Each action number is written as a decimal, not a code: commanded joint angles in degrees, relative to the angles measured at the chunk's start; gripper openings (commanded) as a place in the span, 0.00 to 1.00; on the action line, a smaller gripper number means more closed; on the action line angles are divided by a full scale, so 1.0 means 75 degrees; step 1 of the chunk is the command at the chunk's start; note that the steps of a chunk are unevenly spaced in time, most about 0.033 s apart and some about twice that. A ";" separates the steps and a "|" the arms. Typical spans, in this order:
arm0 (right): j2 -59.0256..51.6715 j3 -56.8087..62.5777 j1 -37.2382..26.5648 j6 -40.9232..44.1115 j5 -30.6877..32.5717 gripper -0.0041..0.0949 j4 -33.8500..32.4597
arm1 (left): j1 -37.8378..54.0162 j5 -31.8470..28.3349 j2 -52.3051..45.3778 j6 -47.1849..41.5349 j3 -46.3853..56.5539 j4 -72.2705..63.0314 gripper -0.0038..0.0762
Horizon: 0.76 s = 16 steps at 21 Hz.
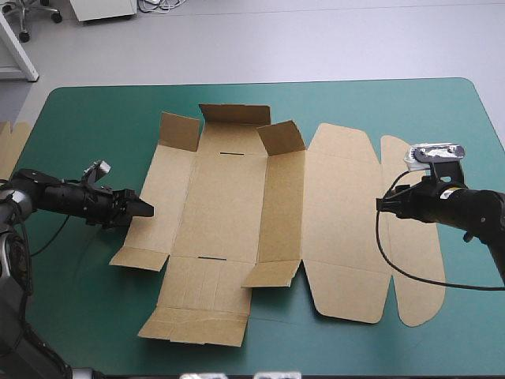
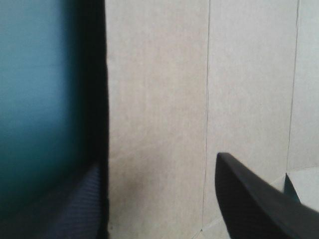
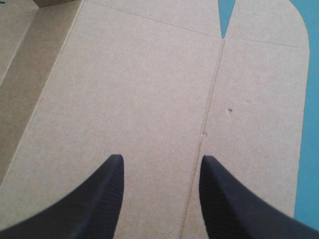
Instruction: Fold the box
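Brown box lay mid-table on teal-green cover, mostly flat. Only small flaps at far end stood partly raised; long walls and lid lay down. Left gripper sat at box's left edge, fingers spread apart, nothing clamped. Right gripper hovered over lid panel, fingers likewise apart, empty. Judged early stage: walls not yet raised or tucked.

Brown box lying mostly flat across the counter's middle, raised flaps standing in the way near the far edge, bare cover leaving room along the near edge and near corners, spare board poking in at the left edge.
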 commanded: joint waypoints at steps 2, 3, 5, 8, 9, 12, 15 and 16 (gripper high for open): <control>-0.0110 -0.0253 0.0000 -0.0066 -0.0335 0.48 0.0056 | -0.0043 0.0139 -0.0319 -0.0696 -0.0079 0.0727 0.62; -0.0110 -0.0253 0.0000 -0.0066 -0.0335 0.48 0.0034 | -0.0043 0.0139 -0.0319 -0.0584 -0.0043 0.0521 0.62; -0.0110 -0.0253 0.0000 -0.0066 -0.0324 0.48 0.0004 | -0.0043 0.0366 -0.0319 0.0134 0.0183 -0.0426 0.62; -0.0110 -0.0253 0.0000 -0.0071 -0.0324 0.47 0.0004 | -0.0043 0.0625 -0.0319 0.0639 0.0518 -0.1212 0.62; -0.0110 -0.0255 0.0000 -0.0071 -0.0337 0.47 -0.0065 | -0.0043 0.0784 -0.0319 0.0856 0.0576 -0.1574 0.62; -0.0110 -0.0255 0.0000 -0.0071 -0.0337 0.47 -0.0064 | -0.0075 0.0811 -0.0319 0.0841 0.0576 -0.1890 0.62; -0.0110 -0.0255 0.0000 -0.0071 -0.0337 0.47 -0.0064 | -0.0357 0.0707 -0.0319 0.0841 0.0576 -0.1891 0.58; -0.0110 -0.0255 0.0000 -0.0071 -0.0322 0.47 -0.0064 | -0.0456 0.0604 -0.0319 0.0841 0.0562 -0.1859 0.55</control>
